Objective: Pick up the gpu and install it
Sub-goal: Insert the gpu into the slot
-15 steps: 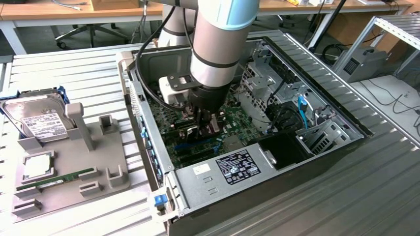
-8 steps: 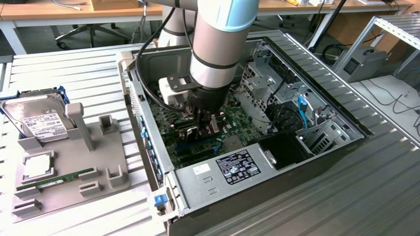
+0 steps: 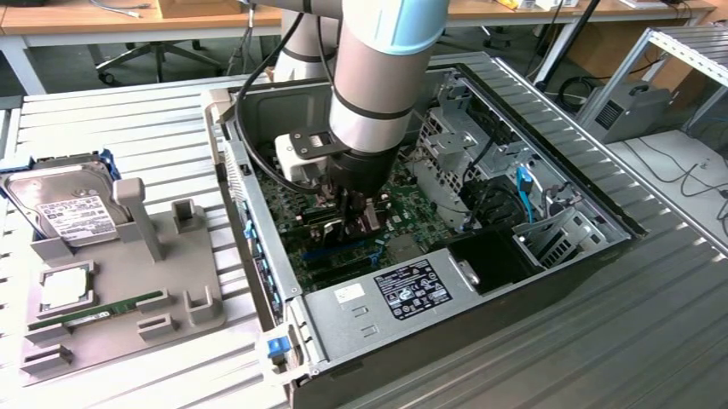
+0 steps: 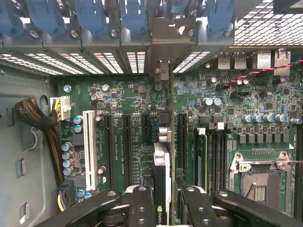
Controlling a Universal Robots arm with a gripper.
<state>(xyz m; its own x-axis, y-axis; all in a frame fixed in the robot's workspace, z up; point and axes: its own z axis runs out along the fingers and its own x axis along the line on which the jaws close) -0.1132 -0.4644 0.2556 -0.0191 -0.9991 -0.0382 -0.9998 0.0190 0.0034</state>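
Now, jaws squeezing the gpu point(image 4: 162, 158), card on its edge, over the green board point(image 4: 118, 94), inside the computer case point(image 3: 273, 111).

gpu point(image 4: 162, 161) runs off the picture edge at the gripper point(image 4: 165, 189). In the exterior view the arm point(image 3: 381, 85) hides most of it. Hard drive point(image 3: 71, 213) label is too small to read.
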